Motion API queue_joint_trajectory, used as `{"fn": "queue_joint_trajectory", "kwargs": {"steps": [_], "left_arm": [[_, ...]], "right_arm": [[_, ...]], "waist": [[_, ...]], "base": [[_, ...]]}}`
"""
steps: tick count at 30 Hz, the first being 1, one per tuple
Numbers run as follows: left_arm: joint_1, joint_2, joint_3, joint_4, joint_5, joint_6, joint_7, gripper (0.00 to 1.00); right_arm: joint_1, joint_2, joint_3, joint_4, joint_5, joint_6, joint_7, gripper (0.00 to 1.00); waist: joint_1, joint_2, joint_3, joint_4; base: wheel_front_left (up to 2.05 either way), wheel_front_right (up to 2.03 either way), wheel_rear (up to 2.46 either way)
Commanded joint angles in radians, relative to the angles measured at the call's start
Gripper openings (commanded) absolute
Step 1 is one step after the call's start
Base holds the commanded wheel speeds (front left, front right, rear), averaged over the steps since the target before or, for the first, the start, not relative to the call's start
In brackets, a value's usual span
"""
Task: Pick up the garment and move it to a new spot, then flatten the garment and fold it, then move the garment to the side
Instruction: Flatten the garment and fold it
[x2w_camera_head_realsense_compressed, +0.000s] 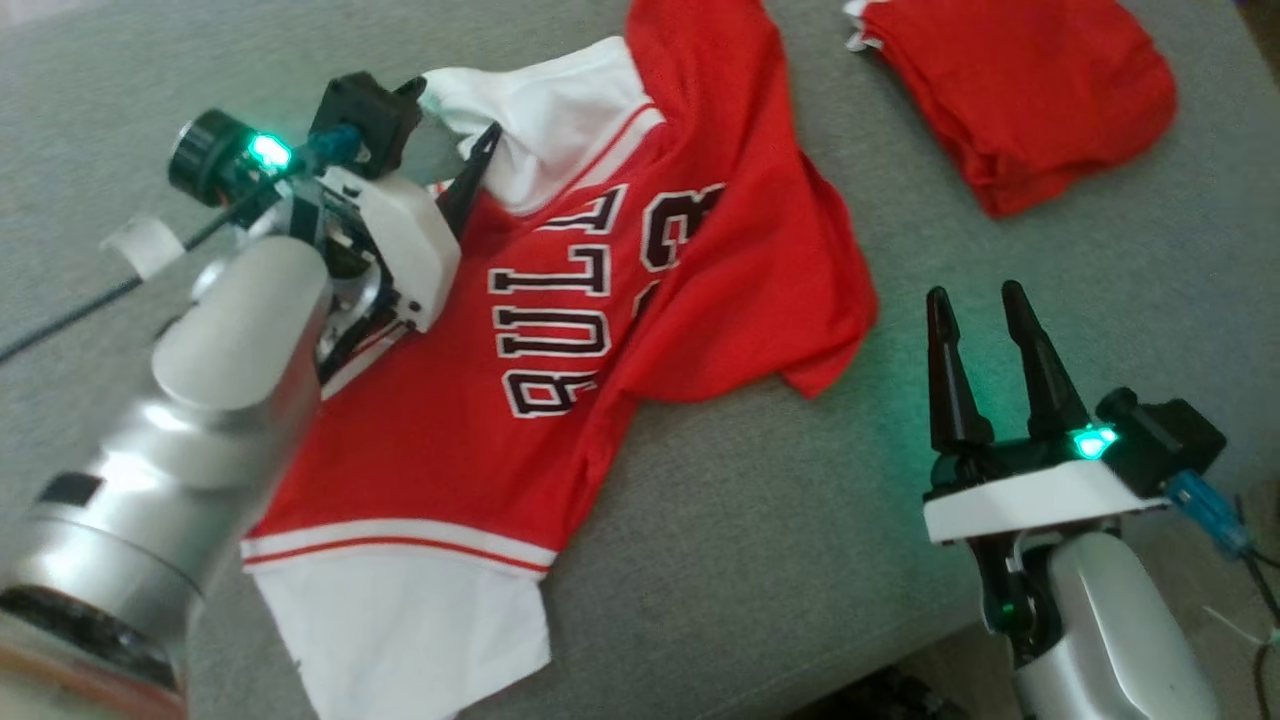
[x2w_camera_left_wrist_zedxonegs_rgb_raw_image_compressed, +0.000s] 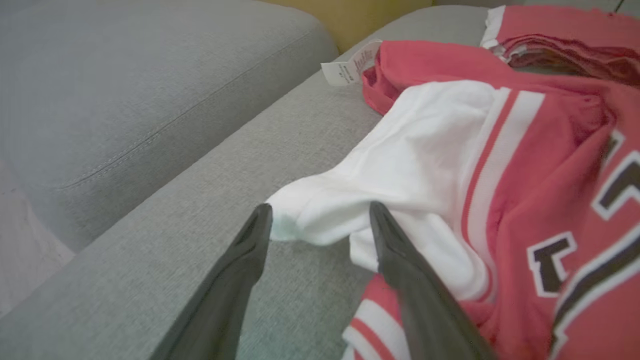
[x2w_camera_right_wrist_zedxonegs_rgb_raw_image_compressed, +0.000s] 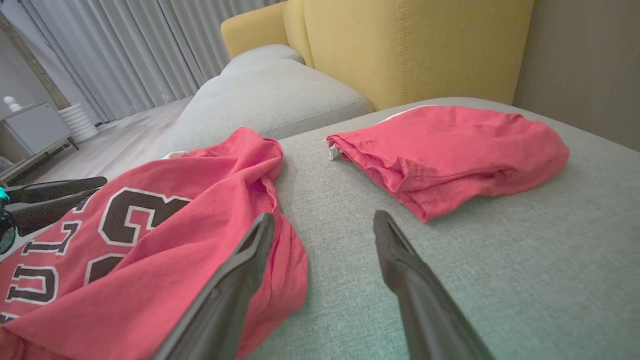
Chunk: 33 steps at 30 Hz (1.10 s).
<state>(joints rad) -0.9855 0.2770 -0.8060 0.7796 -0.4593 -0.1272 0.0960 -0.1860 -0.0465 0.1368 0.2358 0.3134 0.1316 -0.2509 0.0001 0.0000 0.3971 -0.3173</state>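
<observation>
1. The jersey (x2w_camera_head_realsense_compressed: 560, 330) lay spread but rumpled on the grey sofa seat (x2w_camera_head_realsense_compressed: 750, 520), left of centre in the head view.
2. Its body was red, with large black letters outlined in white running across the chest; "BULL" could be read, and the rest was lost under a fold.
3. One side of the red body was flopped over onto the front, ending in a loose, wavy hem towards the right gripper (x2w_camera_head_realsense_compressed: 975, 290).
4. Both sleeves were white, each joined to the body by a band of red and white stripes. The far sleeve (x2w_camera_head_realsense_compressed: 540, 110) was bunched and creased; the near sleeve (x2w_camera_head_realsense_compressed: 400, 630) lay flatter at the seat's front edge.
5. A white care label (x2w_camera_left_wrist_zedxonegs_rgb_raw_image_compressed: 350, 65) stuck out from the red cloth beyond the far sleeve.
6. The left gripper (x2w_camera_left_wrist_zedxonegs_rgb_raw_image_compressed: 319, 210) hung low over the far sleeve with its jaws released, the sleeve's end lying between the two tips; whether they touched the cloth could not be told.
7. The right gripper hovered above bare seat, jaws released and holding nothing, just beside the flopped hem.
8. A folded red garment (x2w_camera_head_realsense_compressed: 1020, 100) sat well apart, at the seat's far right.
</observation>
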Motion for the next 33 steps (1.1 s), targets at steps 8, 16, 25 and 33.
{"fn": "queue_joint_trajectory", "kwargs": {"steps": [8,16,25,33], "left_arm": [[-0.155,0.146,-0.197,-0.095,-0.186,-0.003,0.149,1.0],[-0.222,0.227,-0.332,-0.152,-0.377,-0.003,0.238,1.0],[-0.265,0.222,-0.401,-0.103,-0.425,-0.003,0.221,1.0],[-0.29,0.218,-0.447,-0.044,-0.432,-0.003,0.265,1.0]], "right_arm": [[-0.033,-0.004,0.048,-0.02,0.041,-0.001,-0.011,1.0],[-0.034,-0.004,0.058,-0.012,0.052,-0.001,-0.011,1.0],[-0.044,-0.004,0.086,-0.018,0.069,-0.001,-0.011,1.0],[-0.048,-0.004,0.1,-0.024,0.092,-0.001,-0.011,1.0]], "waist": [[-0.0001,0.0,0.016,-0.061],[-0.0001,0.0,0.015,-0.082],[-0.0001,0.0,0.046,-0.116],[-0.0001,0.0,0.067,-0.15]], "base": [[0.0,0.0,0.0],[0.0,0.0,0.0],[0.0,0.0,0.0],[0.0,0.0,0.0]]}}
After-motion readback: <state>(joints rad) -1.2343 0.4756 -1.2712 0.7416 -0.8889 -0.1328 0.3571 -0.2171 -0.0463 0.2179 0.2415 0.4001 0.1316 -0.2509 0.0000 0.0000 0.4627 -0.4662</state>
